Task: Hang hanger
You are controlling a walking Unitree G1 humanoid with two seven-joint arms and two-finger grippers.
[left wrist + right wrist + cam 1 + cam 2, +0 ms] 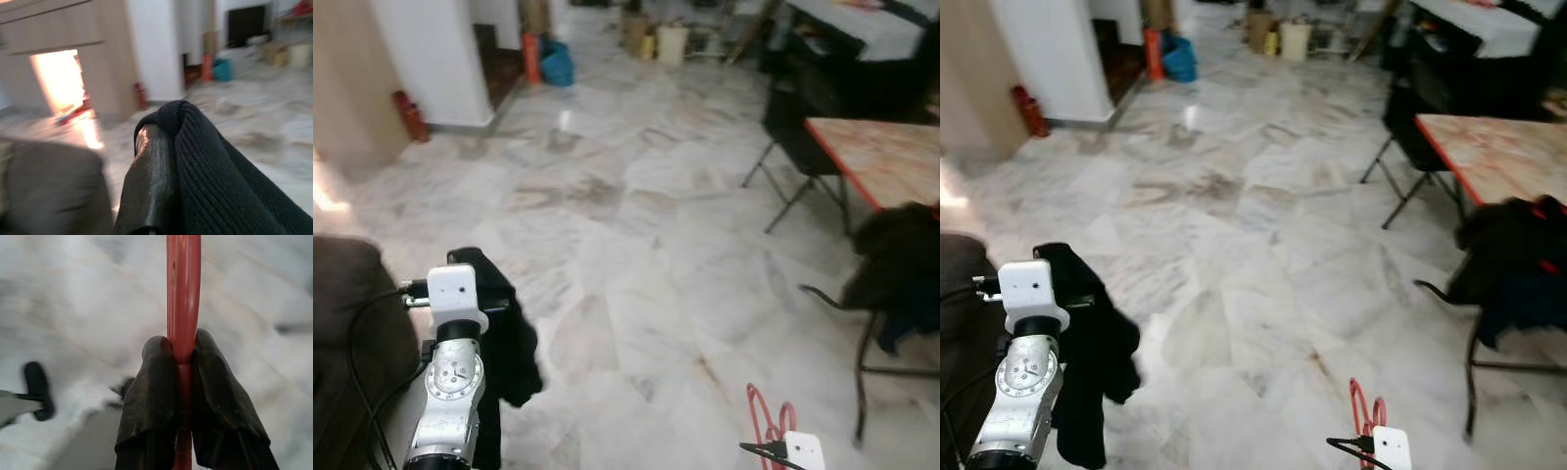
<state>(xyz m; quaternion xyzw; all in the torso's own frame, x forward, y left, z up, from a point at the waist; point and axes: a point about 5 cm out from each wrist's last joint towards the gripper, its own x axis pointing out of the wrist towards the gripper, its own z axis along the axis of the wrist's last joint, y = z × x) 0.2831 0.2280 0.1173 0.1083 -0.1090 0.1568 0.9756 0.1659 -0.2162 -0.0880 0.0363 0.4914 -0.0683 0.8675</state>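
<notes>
Gripping a thin red plastic hanger (183, 293), the right fingers (151, 401) pinch it; left fingers (149, 186) carry a black knit garment (220, 186).

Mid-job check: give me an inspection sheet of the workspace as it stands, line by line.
Surface: pale marble floor, bare ahead.
Job's things: red hanger clamped in the right gripper; black knit garment draped over the left gripper.
Clutter: red cylinder by the wall; blue bag and boxes at the far end.
Grippers: right shut on the hanger; left fingers hidden by cloth.
Cables: black lead at the left arm.
Surroundings: red-edged table, folding chair, dark clothes on a chair.
</notes>
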